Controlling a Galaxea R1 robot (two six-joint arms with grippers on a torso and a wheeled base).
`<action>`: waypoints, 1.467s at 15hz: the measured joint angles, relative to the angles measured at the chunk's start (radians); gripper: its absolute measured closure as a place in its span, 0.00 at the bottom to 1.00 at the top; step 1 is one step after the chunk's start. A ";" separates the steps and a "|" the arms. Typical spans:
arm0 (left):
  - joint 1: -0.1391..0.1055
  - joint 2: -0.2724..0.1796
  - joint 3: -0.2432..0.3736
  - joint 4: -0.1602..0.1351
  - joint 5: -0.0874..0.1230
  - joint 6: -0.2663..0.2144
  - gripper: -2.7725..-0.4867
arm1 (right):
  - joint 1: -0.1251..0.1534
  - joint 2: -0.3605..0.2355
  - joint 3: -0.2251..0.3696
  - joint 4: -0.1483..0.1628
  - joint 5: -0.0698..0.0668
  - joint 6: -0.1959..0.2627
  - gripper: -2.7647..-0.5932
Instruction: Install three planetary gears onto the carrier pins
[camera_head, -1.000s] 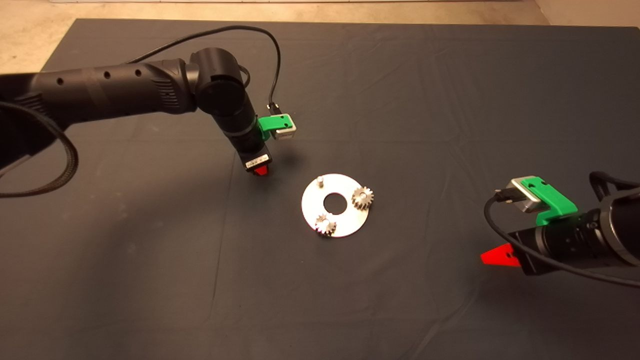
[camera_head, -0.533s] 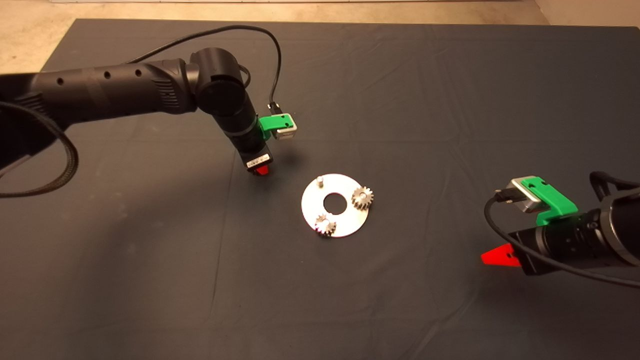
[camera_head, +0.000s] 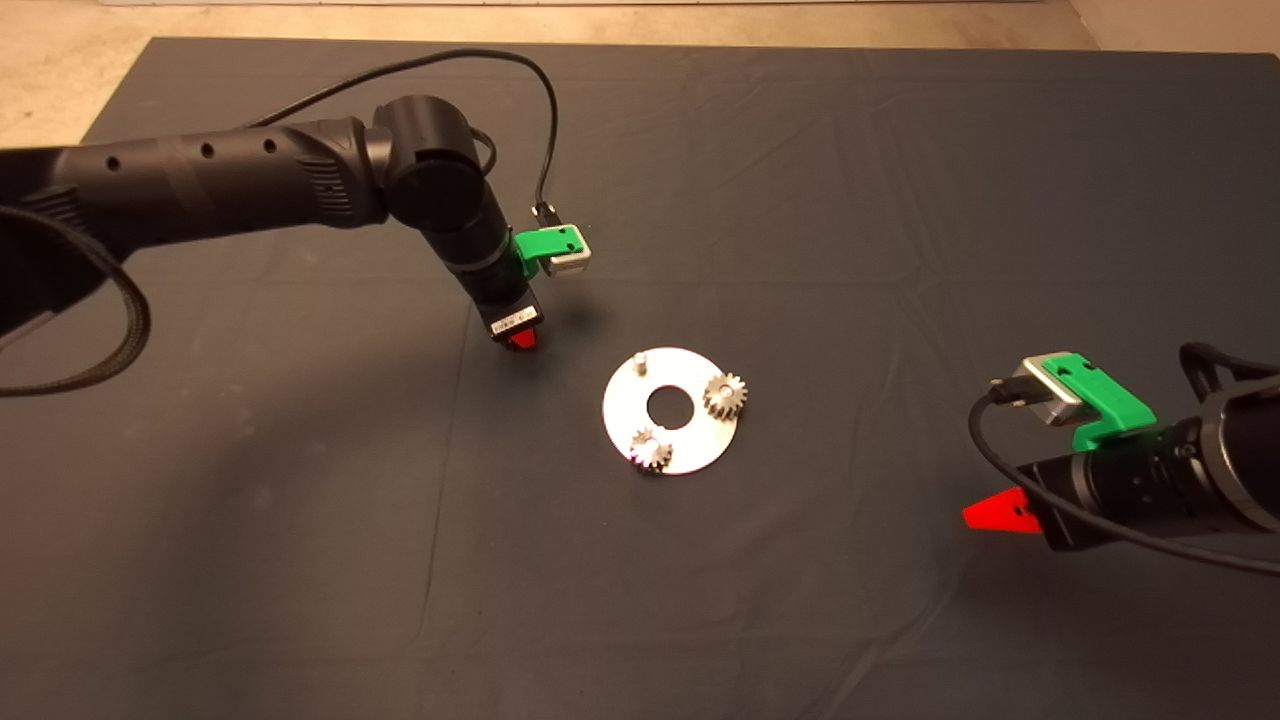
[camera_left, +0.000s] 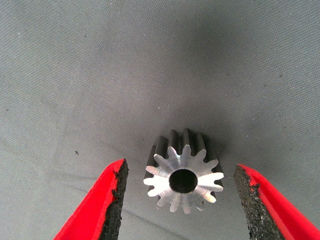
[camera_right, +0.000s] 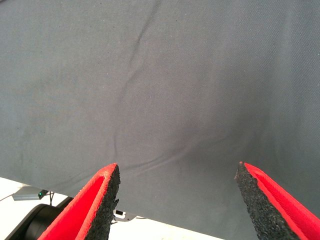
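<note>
A shiny round carrier disc (camera_head: 690, 455) with a large centre hole lies mid-mat. Two planetary gears sit on its pins, one at the right (camera_head: 725, 396) and one at the front left (camera_head: 650, 450). The third pin (camera_head: 640, 361) at the back left stands bare. My left gripper (camera_head: 520, 342) points down at the mat just left of the disc. In the left wrist view it is open (camera_left: 180, 200), with the third gear (camera_left: 183, 172) lying flat on the mat between its fingers, untouched. My right gripper (camera_head: 990, 513) is open and empty at the right (camera_right: 177, 202).
The dark mat (camera_head: 300, 560) is wrinkled. Bare floor (camera_head: 60, 70) shows beyond its far left corner. The left arm's cable (camera_head: 545, 110) loops above the wrist. The right wrist view shows the mat's edge and a dark object on the floor (camera_right: 30, 194).
The left arm has hardly moved. The disc, the gears and the right arm have not moved.
</note>
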 joint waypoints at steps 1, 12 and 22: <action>0.000 -0.001 0.000 0.000 0.000 0.000 0.57 | 0.000 0.000 0.000 0.000 0.000 0.000 0.48; 0.022 -0.014 0.000 0.000 -0.016 0.000 0.57 | 0.000 -0.003 0.000 0.000 -0.001 0.000 0.48; 0.022 -0.018 0.000 0.000 -0.046 -0.001 0.69 | 0.000 -0.005 0.000 0.000 -0.001 0.000 0.48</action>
